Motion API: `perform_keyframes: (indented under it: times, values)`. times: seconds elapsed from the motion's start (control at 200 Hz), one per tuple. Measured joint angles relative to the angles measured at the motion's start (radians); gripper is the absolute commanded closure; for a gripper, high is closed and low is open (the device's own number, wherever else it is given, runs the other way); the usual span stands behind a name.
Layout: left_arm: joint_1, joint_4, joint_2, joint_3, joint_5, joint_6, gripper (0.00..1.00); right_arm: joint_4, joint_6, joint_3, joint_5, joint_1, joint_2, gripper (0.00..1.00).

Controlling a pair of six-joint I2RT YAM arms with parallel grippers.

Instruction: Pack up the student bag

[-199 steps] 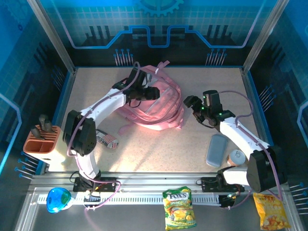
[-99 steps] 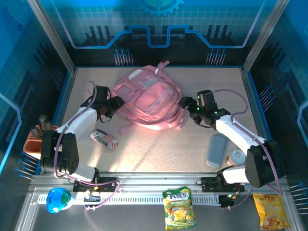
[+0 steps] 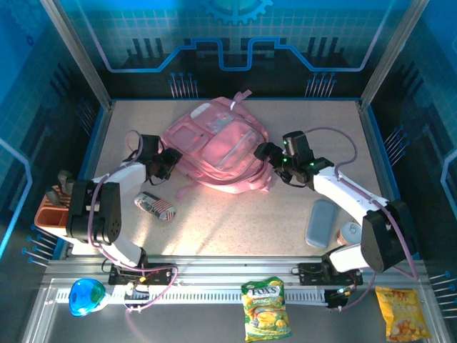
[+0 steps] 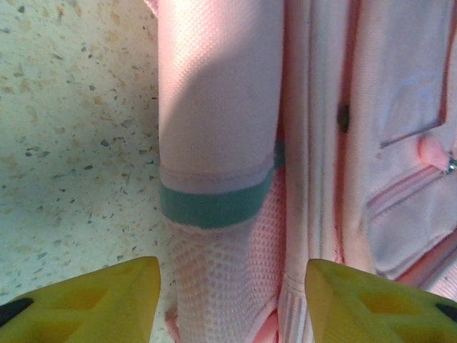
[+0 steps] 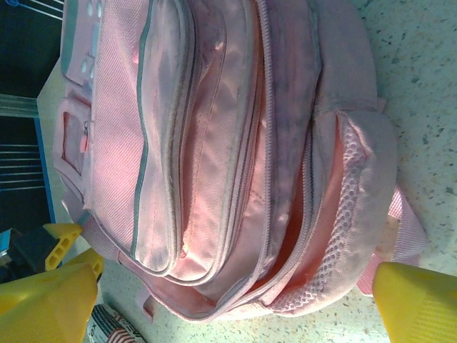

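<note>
Top external: student bag lies pockets-up mid-table, long axis near-to-far, handle end far; left gripper and right gripper flank it, both spread, holding nothing. Left wrist: jaws straddle the mesh side pocket, not touching. Right wrist: zipped pockets in front, so I'd pin one side and pull a zip tab, not fabric

Pink student bag, lying flat toward the far edge of the worktop, near its middle.
We see a soft backpack, front side up, with zipped pockets showing. A pale panel sits at its far end, a teal-banded mesh side pocket on one flank, and a strap trails at its near edge.
</note>
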Motion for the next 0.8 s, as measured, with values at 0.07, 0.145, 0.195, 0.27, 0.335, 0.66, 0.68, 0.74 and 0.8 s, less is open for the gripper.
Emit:
perform_keyframes:
  times: [0.07, 0.145, 0.195, 0.27, 0.335, 0.66, 0.68, 0.74, 0.8]
  values:
    - [0.000, 0.008, 0.017, 0.000, 0.005, -0.016, 0.49, 0.000, -0.001, 0.000, 0.000, 0.009, 0.004, 0.01]
    - [0.000, 0.019, 0.029, 0.000, 0.006, -0.024, 0.55, 0.000, -0.002, 0.001, 0.001, 0.015, 0.005, 0.01]
    - [0.000, 0.028, 0.038, 0.000, 0.008, -0.027, 0.60, 0.000, -0.005, 0.002, 0.001, 0.018, 0.005, 0.01]
    - [0.000, 0.042, 0.050, 0.000, 0.015, -0.043, 0.69, -0.001, -0.015, 0.014, 0.003, 0.025, 0.013, 0.02]
    - [0.000, 0.047, 0.055, 0.000, 0.021, -0.045, 0.78, -0.001, -0.029, 0.028, 0.006, 0.037, 0.024, 0.04]
    - [0.000, 0.041, 0.017, 0.000, 0.044, -0.041, 1.00, -0.007, -0.137, 0.143, 0.010, 0.235, 0.172, 0.12]
    - [0.000, 0.039, 0.008, 0.000, 0.048, -0.041, 1.00, -0.008, -0.142, 0.148, 0.009, 0.247, 0.185, 0.13]
    - [0.000, 0.032, -0.016, 0.000, 0.058, -0.042, 1.00, -0.008, -0.150, 0.157, 0.006, 0.272, 0.218, 0.14]
    - [-0.001, 0.023, -0.041, 0.000, 0.069, -0.043, 1.00, -0.014, -0.153, 0.166, 0.003, 0.283, 0.251, 0.15]
